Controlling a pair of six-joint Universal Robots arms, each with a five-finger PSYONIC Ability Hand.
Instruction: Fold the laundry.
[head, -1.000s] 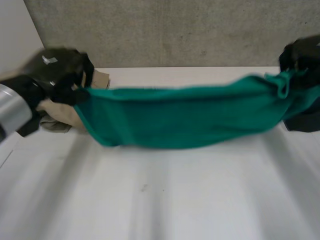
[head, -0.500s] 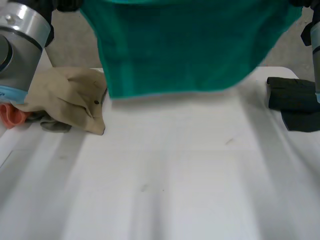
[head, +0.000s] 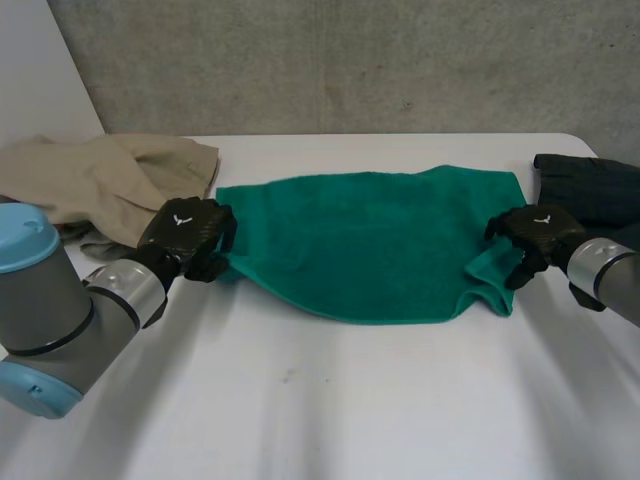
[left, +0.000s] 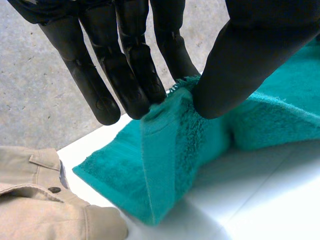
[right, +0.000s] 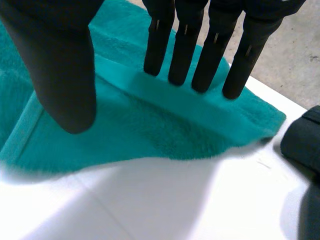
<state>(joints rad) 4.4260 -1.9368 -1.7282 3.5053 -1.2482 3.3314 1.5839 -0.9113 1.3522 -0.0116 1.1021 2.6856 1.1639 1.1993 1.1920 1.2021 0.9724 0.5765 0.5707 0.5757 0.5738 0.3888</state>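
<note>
Green towel (head: 370, 245) is down flat on the white table (head: 350, 400), spread across the middle, one hand at each end. Left hand (head: 188, 232) sits at the towel's left corner, and from its wrist the fingers (left: 125, 80) and thumb (left: 235, 70) are closed together on the towel (left: 165, 165), the hem rising up between them, a proper pinch. Over to the right hand (head: 535, 235) at the right edge, where the cloth bunches into a small fold: from its wrist the fingers (right: 200, 50) are straight, tips on the hem band of the towel (right: 150, 130), thumb (right: 55, 65) held well apart from them (nothing clamped there). Beige garment (head: 110, 175) lies heaped just beyond the left hand, its button in sight from the left wrist (left: 40, 210). Dark folded garment (head: 590, 185) rests at the table's right side, near the right hand
</note>
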